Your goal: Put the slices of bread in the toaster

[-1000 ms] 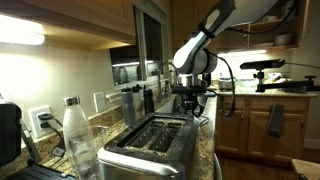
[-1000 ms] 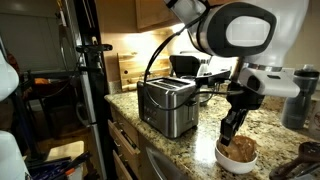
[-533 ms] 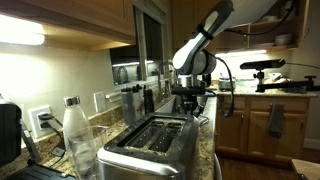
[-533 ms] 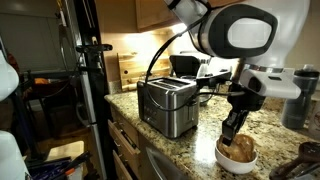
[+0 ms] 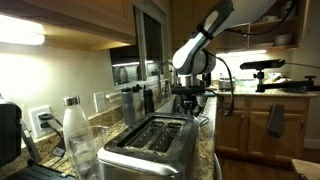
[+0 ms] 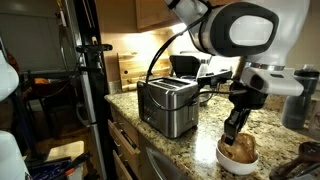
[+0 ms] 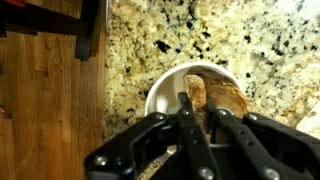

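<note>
The toaster (image 5: 150,140) is a shiny steel box with two long dark slots, standing on the granite counter; it also shows in an exterior view (image 6: 167,106). A white bowl (image 7: 160,92) holds the slices of bread (image 7: 226,95), tan with darker crusts, standing on edge. The bowl (image 6: 228,160) sits near the counter's front corner, apart from the toaster. My gripper (image 7: 197,102) reaches down into the bowl, its two fingers closed on either side of one slice. It shows in both exterior views (image 6: 236,128) (image 5: 190,100).
A clear bottle with a silver cap (image 5: 75,125) stands beside the toaster. A dark appliance (image 6: 182,65) sits behind the toaster. The counter edge drops to a wooden floor (image 7: 50,90) beside the bowl. Cabinets hang above.
The gripper has shifted very slightly over the bowl, still around the slice. Nothing else moved.
</note>
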Available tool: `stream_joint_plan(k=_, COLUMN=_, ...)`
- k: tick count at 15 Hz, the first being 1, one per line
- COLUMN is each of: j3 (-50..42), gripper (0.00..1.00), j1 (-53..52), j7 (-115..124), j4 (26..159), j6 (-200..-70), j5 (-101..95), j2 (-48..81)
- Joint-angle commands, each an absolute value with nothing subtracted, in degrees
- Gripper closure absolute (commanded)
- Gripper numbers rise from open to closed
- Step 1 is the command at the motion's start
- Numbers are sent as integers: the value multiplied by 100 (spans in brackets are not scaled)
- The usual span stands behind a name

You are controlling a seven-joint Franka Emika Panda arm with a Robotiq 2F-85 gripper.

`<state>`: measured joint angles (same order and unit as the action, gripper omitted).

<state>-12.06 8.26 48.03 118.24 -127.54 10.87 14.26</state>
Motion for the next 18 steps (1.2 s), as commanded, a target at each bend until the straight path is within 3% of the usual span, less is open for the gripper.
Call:
stream_joint_plan(k=1, j3=-1273, gripper=91, j1=788, j7=5035, j4=11770, j6=-12628, j5=868, j2=1350)
stream_joint_plan(k=18, j3=-1270, gripper=91, j1=786, j7=5085, j4=11563, j6=-12101, j5=652, j2=1343)
